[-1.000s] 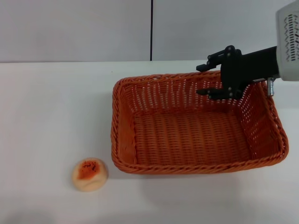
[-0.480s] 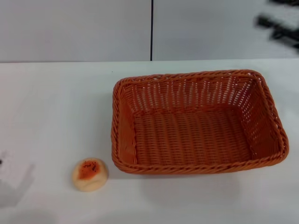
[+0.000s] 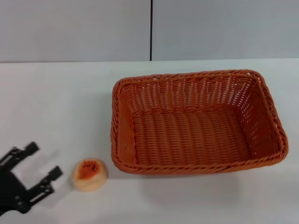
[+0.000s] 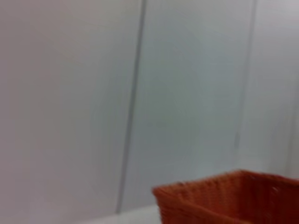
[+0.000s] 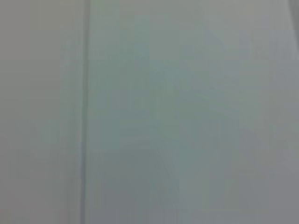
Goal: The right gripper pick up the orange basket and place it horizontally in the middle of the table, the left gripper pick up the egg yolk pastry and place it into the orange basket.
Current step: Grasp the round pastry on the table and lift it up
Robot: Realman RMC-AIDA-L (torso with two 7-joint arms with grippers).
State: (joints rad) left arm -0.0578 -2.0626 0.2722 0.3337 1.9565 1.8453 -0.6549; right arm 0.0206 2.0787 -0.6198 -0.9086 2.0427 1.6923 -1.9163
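The orange basket lies lengthwise on the white table, right of centre, with nothing in it. One corner of the orange basket shows in the left wrist view. The egg yolk pastry sits on the table just off the basket's near left corner. My left gripper is at the lower left, fingers spread open, a short gap to the left of the pastry and not touching it. The right gripper is out of view; its wrist view shows only a grey wall.
A grey wall with a dark vertical seam runs behind the table's far edge. Bare tabletop lies left of the basket and in front of it.
The right gripper has lifted away from the basket's far right rim and left the head view. The left gripper has come in at the lower left, open, beside the pastry. The basket has stayed put.
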